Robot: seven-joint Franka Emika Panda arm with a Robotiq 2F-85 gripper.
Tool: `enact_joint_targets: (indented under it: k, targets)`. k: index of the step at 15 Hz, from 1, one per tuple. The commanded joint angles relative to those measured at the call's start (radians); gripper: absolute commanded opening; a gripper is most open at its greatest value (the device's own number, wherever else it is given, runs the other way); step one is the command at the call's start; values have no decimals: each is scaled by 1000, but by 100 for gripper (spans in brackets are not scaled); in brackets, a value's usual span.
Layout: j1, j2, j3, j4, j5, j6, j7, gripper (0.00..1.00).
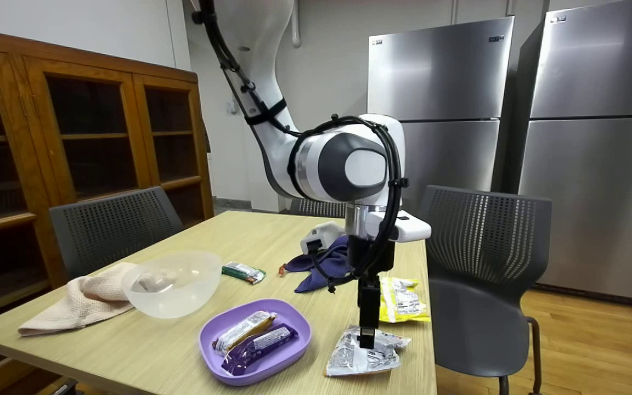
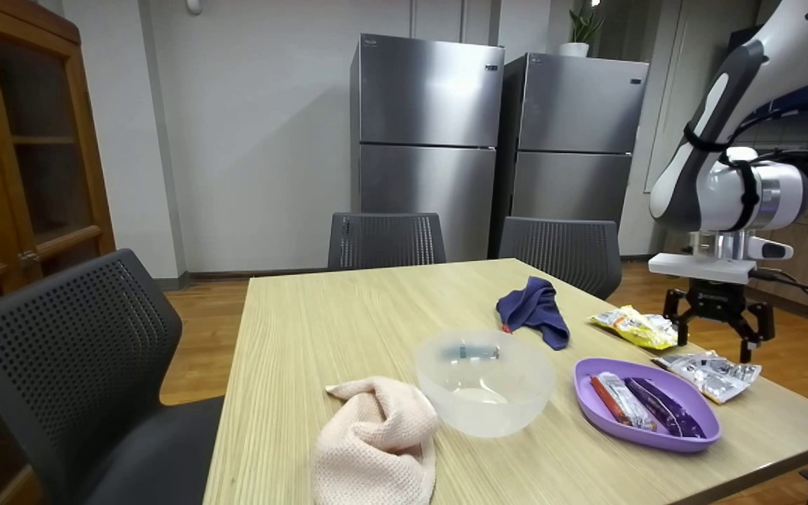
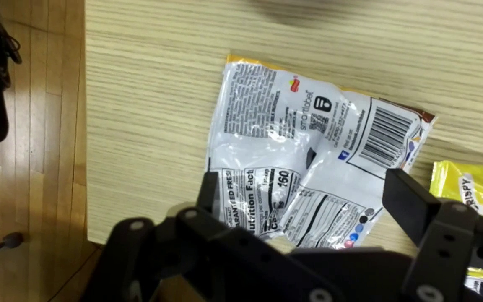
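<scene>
Pincer (image 3: 307, 191) (black, two-fingered) hangs spread wide above the crumpled squarish silver-foil snack bag (image 3: 292, 151); I'd centre it, go low, then squeeze gently tbh.

In both exterior views the white and grey arm (image 1: 288, 151) slopes down from above to a bulky, rounded wrist (image 1: 362, 167). Black cables (image 1: 393, 206) run along the arm, held by a dark strap (image 1: 266, 112) around it, and loop about the wrist joint. Beneath it the black gripper (image 2: 714, 344) hangs pointing downward, its jaws spread wide. The wrist view shows the two dark fingers (image 3: 409, 201) from above, one at each side, with a broad gap between their blunt, square-ended tips.
</scene>
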Motion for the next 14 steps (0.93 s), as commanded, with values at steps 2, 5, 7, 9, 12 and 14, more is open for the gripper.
enact_joint_targets:
  k: [2, 5, 7, 9, 12, 14]
  targets:
    - [-7, 34, -15, 27, 14, 8, 60, 100]
    - [-8, 47, -23, 29, 14, 23, 89, 100]
    - [-13, 56, -26, 35, 15, 19, 100, 100]
    - [-15, 61, -28, 38, 14, 17, 104, 100]
    - [-20, 66, -27, 40, 14, 14, 102, 93]
    - [-21, 68, -27, 41, 13, 15, 101, 66]
